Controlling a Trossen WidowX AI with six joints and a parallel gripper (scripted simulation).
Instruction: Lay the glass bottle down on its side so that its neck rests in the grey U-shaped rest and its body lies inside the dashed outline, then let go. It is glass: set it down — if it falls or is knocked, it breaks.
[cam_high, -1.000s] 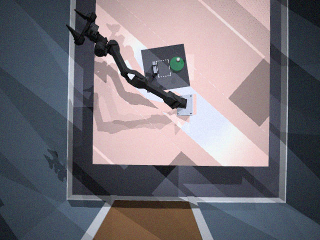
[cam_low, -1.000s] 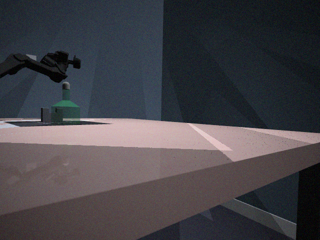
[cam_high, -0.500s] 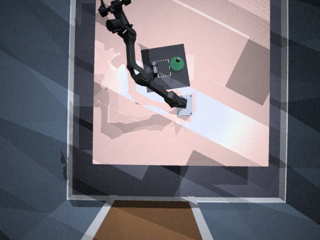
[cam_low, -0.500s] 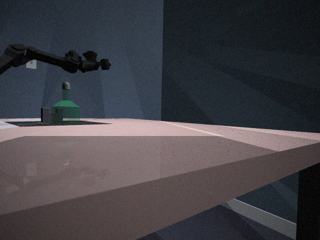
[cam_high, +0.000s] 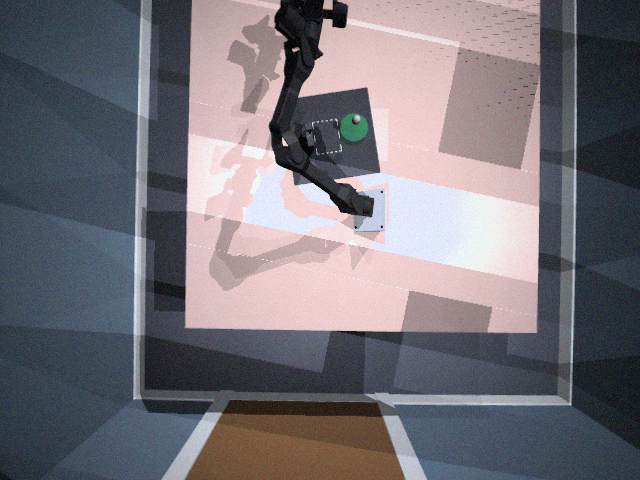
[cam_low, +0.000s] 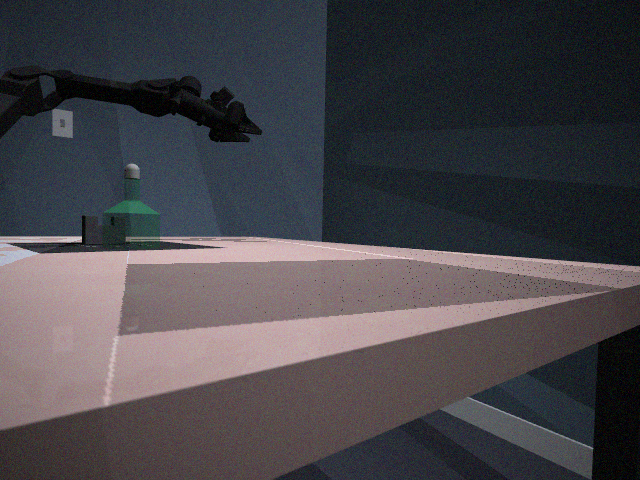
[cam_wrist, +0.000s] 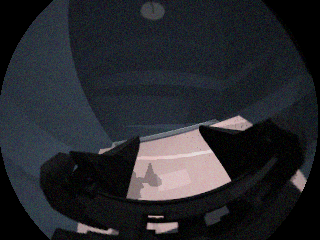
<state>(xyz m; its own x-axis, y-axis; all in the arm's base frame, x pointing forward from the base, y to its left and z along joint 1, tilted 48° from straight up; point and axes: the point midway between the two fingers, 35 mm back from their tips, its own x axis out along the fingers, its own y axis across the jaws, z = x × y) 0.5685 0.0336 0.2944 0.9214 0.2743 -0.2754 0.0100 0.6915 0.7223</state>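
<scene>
From above, my arm (cam_high: 288, 98) (cam_low: 98, 87) covers part of the mat (cam_high: 356, 155) (cam_low: 170, 245), and the frame's top edge cuts off my gripper; I can't make out the rest's (cam_high: 309, 138) (cam_low: 93, 230) shape under there

The black six-joint arm (cam_high: 289, 103) (cam_low: 98, 90) stretches out high above the desk, its elbow bent behind the tool. The black parallel-jaw tool (cam_low: 253, 135) (cam_wrist: 170, 134) tips slightly downward at the arm's far end, its two pointed fingers spread wide with nothing between them.
</scene>
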